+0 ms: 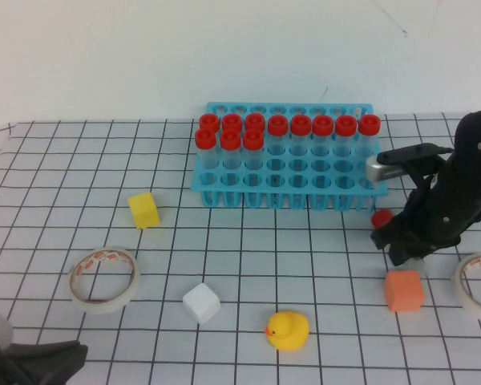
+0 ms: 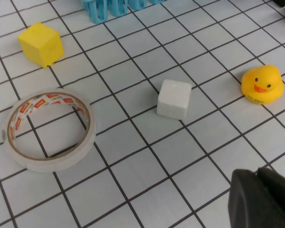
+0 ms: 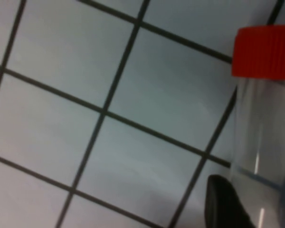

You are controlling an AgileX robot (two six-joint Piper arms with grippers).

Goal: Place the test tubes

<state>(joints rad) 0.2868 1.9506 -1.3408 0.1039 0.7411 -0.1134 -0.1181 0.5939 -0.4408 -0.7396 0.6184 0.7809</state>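
Red-capped tube [image 1: 381,217] lies flat under right gripper [image 1: 402,247], cap toward rack [image 1: 284,195]; grip: cannot tell. Left gripper [image 1: 64,354] pressed together, well apart.

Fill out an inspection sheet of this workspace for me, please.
Surface: white gridded mat, flat.
Job's things: blue rack holds eleven red-capped tubes upright, eight in the back row, three in front of them; one loose tube is off the rack's right front corner.
Clutter: yellow cube, white cube, orange cube, rubber duck, left tape roll, right tape roll.
Grippers: left gripper shut, parked at the near left corner; right gripper low over the loose tube.
Cables: nothing seen.
Surroundings: plain white wall.
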